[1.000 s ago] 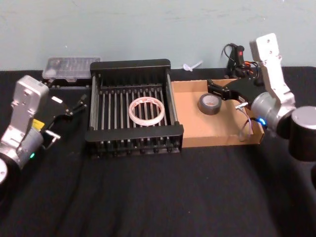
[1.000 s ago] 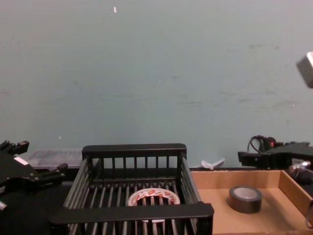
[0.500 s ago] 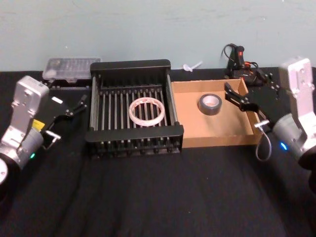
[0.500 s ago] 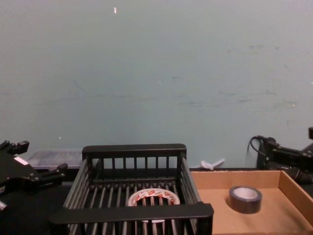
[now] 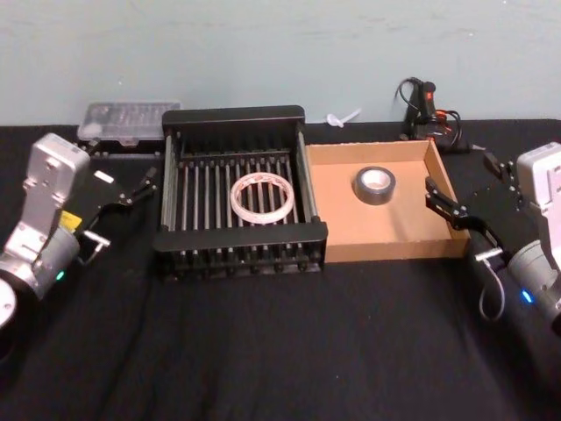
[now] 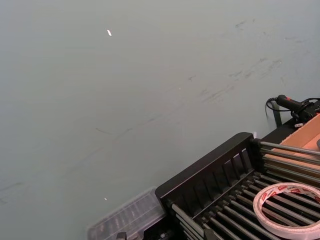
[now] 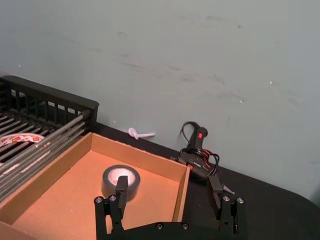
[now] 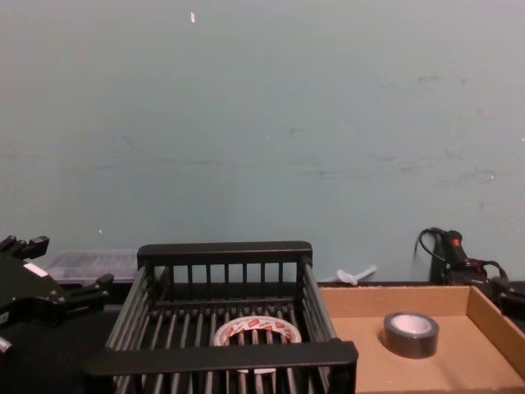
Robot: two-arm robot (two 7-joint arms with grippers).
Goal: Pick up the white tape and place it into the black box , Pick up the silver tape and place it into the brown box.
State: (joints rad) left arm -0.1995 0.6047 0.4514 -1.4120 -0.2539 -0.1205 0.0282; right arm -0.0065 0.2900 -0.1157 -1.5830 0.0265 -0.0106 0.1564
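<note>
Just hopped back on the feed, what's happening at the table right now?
Both tapes look sorted. The white tape lies flat on the slatted floor of the black box, and the silver tape sits in the brown box near its far wall. Neither gripper holds anything. The right gripper is open, outside the brown box's right wall. The left gripper is open too, off to the left of the black box.

Silver-grey arm housings, black grippers: left gripper [image 5: 131,191], right gripper [image 5: 469,189]; green LED lower left, blue LED lower right.
</note>
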